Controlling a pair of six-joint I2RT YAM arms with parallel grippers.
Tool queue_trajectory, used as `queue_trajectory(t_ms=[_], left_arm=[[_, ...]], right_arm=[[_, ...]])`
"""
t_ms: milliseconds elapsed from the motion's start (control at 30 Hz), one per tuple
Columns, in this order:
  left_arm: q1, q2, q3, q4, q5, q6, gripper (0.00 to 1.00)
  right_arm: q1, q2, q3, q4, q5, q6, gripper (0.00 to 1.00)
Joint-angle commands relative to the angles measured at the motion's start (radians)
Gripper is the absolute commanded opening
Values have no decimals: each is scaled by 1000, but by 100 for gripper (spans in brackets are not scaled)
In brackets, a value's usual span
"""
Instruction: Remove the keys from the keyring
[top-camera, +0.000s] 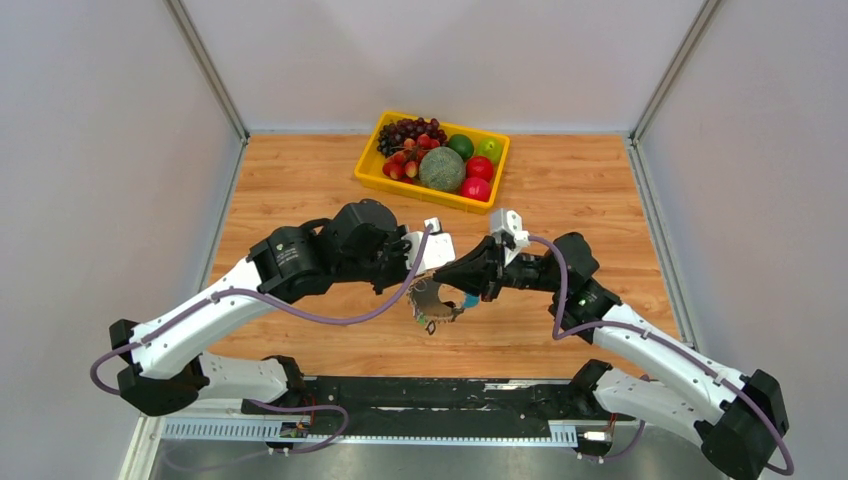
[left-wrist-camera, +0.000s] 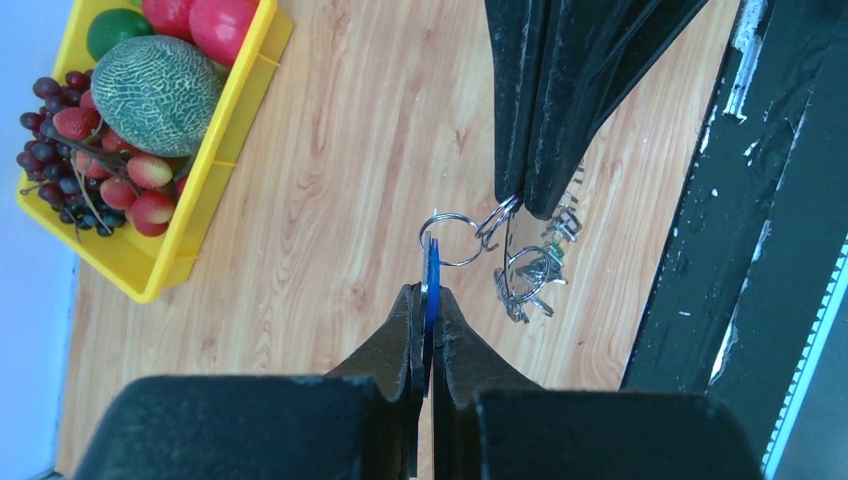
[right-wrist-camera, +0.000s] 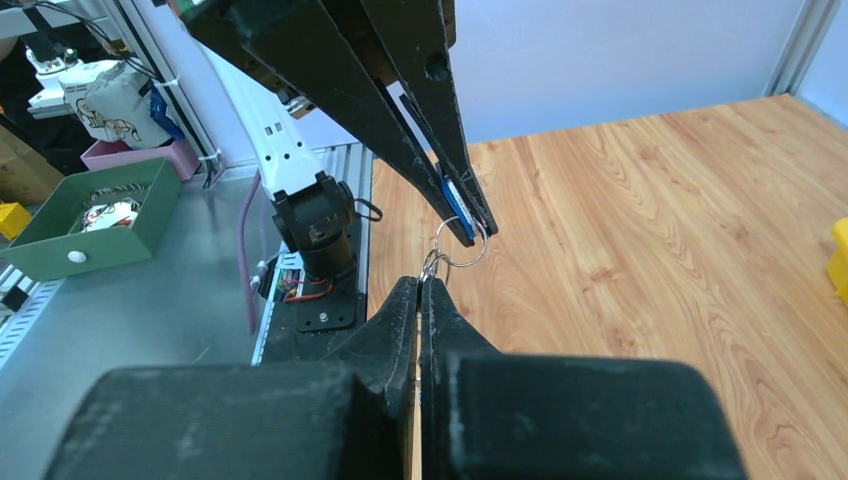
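Note:
A small silvery keyring (left-wrist-camera: 450, 238) hangs in the air between my two grippers, above the wooden table. My left gripper (left-wrist-camera: 427, 290) is shut on a flat blue key head (left-wrist-camera: 432, 262) that hangs on this ring. My right gripper (right-wrist-camera: 420, 283) is shut on a linked wire ring (right-wrist-camera: 430, 266); its fingers (left-wrist-camera: 530, 120) come down from the top of the left wrist view. A bunch of other keys (left-wrist-camera: 530, 280) and rings dangles below them. In the top view both grippers, left (top-camera: 425, 272) and right (top-camera: 447, 287), meet tip to tip over the bunch of keys (top-camera: 437, 315).
A yellow fruit tray (top-camera: 372, 178) with grapes, a melon and apples stands at the back of the table. The black base rail (top-camera: 430, 395) runs along the near edge. A green box (right-wrist-camera: 90, 215) sits on the grey bench on the near side of the table.

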Motion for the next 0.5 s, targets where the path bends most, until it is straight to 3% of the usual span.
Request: queue_trajectory(t_ms=[0, 333, 367, 467], left_arm=[[2, -31, 16, 74, -14, 21, 0], [1, -25, 12, 88, 69, 39, 0], [2, -20, 13, 86, 70, 37, 0], [2, -1, 26, 83, 54, 17, 0]], right_arm=[[4, 12, 68, -46, -40, -18, 0], [4, 106, 125, -89, -33, -1, 0], [4, 110, 128, -93, -31, -2, 4], [4, 104, 133, -118, 27, -19, 38]])
